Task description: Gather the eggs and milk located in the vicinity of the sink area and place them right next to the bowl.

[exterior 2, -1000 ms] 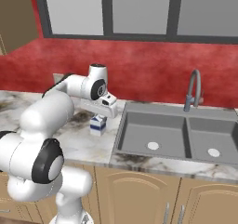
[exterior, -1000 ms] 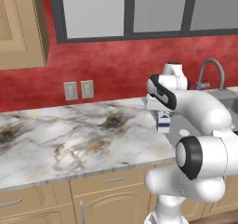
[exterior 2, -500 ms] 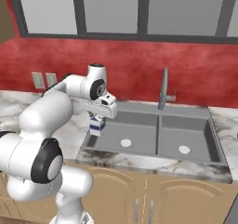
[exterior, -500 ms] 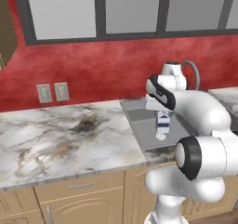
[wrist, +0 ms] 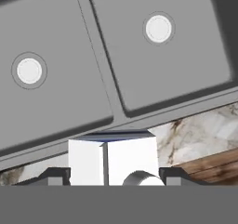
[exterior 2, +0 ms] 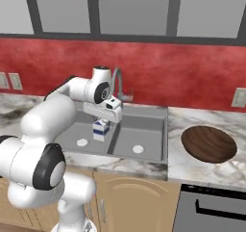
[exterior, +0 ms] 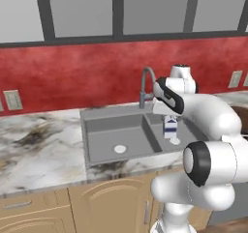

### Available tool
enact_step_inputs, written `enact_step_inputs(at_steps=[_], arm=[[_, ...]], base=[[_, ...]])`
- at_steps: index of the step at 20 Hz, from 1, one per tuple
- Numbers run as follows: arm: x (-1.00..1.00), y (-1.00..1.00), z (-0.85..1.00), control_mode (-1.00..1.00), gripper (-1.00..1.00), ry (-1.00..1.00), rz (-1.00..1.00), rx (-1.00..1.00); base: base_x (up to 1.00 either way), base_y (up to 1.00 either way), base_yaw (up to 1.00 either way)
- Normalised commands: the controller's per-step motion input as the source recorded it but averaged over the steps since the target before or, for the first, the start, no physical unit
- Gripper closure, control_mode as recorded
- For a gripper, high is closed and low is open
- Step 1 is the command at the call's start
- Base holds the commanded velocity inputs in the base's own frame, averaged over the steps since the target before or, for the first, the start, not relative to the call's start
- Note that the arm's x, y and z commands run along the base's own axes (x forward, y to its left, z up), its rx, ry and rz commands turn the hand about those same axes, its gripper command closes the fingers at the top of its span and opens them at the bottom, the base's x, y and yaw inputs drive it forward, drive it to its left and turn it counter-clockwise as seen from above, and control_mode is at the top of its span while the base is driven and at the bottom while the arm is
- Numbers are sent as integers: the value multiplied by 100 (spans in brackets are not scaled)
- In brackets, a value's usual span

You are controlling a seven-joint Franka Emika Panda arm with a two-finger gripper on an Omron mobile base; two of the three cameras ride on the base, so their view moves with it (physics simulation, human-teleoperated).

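White arm (exterior 2: pixel 53 110) bent forward, fingers (wrist: pixel 55 175) pointing down, clamped on milk (wrist: pixel 114 159)

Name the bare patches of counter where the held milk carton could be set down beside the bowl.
Bare marble rings the bowl: a strip between its left rim and the sink, and a band along the counter's front edge. Over the sink it is crowded, where the gripper holds the milk carton.

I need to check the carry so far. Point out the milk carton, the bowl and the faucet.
milk carton (exterior 2: pixel 100 130), right base view, on its white and blue front face below the gripper.
bowl (exterior 2: pixel 209 144), right base view, on its dark wooden inside.
faucet (exterior: pixel 146 76), left base view, on the curved neck.
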Motion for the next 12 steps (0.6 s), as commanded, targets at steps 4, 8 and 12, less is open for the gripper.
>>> enact_step_inputs(at_steps=[4,8,12], arm=[[0,0,0,100,100,0,0,0],[0,0,0,100,100,0,0,0],[0,0,0,100,100,0,0,0]], base=[[0,-66,1],[2,-40,0],[0,-42,0]])
